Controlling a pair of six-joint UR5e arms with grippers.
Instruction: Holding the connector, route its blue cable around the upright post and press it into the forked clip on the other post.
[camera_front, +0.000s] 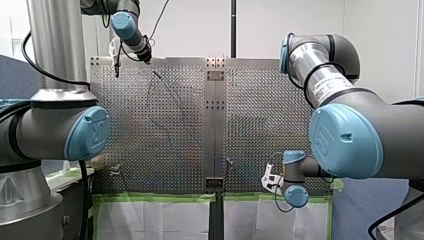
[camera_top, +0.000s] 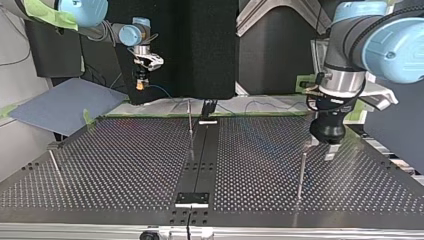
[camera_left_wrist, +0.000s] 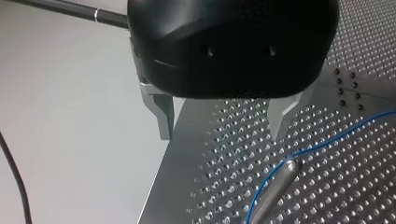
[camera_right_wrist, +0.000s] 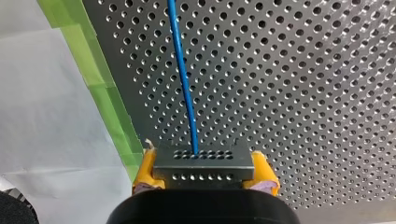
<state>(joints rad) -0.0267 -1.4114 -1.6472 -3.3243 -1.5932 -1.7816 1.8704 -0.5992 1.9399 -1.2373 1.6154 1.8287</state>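
In the right wrist view my right gripper (camera_right_wrist: 204, 170) is shut on the grey connector (camera_right_wrist: 203, 163), its yellow pads on either side. The blue cable (camera_right_wrist: 182, 74) leaves the connector and runs ahead over the perforated plate. At the top view's left the same gripper (camera_top: 141, 84) hangs above the table's far edge. My left gripper (camera_left_wrist: 223, 123) is open, with nothing between its metal fingers (camera_left_wrist: 163, 116). Just under it stands an upright post (camera_left_wrist: 276, 189) with the blue cable (camera_left_wrist: 327, 140) curving past it. In the top view this gripper (camera_top: 327, 142) hovers beside that post (camera_top: 301, 172).
A thin post (camera_top: 190, 117) and a short black forked piece (camera_top: 209, 107) stand near the middle of the top view's far edge. Another thin post (camera_top: 55, 165) leans at that view's left. Green tape (camera_right_wrist: 109, 107) lines the plate's edge beside my right gripper.
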